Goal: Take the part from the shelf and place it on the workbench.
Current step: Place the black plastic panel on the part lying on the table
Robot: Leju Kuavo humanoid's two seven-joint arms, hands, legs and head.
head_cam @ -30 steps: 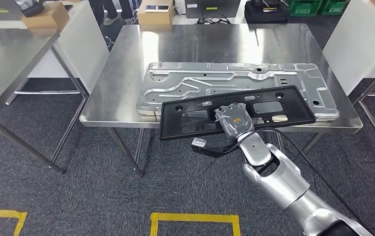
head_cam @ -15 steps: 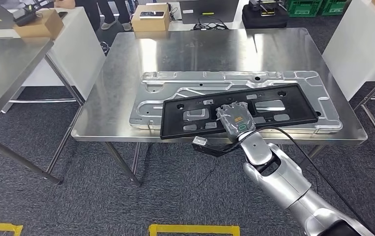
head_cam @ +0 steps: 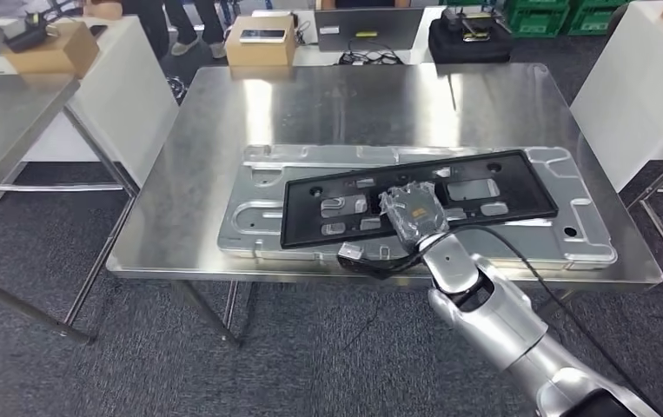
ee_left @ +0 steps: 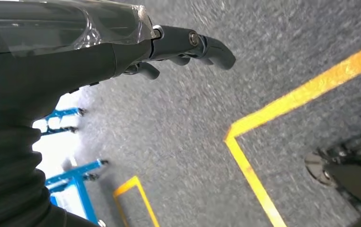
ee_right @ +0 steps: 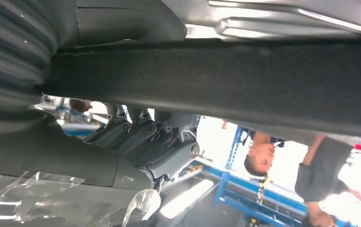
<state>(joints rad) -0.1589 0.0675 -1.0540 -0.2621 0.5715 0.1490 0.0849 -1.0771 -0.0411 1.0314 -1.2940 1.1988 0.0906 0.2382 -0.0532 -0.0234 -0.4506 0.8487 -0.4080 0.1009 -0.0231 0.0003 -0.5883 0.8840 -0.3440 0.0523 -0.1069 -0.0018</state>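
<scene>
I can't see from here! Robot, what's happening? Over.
Right hand grips black frame over workbench. Left hand open, hanging. Silver panel lies underneath.

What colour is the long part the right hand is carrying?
Black; the part shows best in the head view, held by the right hand.

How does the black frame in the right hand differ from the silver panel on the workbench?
The black frame is dark, smaller, and held by the right hand; the silver panel is shiny metal, larger, and lies flat on the workbench. Both are long, flat parts with cut-outs.

Bright overhead light — glare on workbench (head_cam: pixel 223 122).
</scene>
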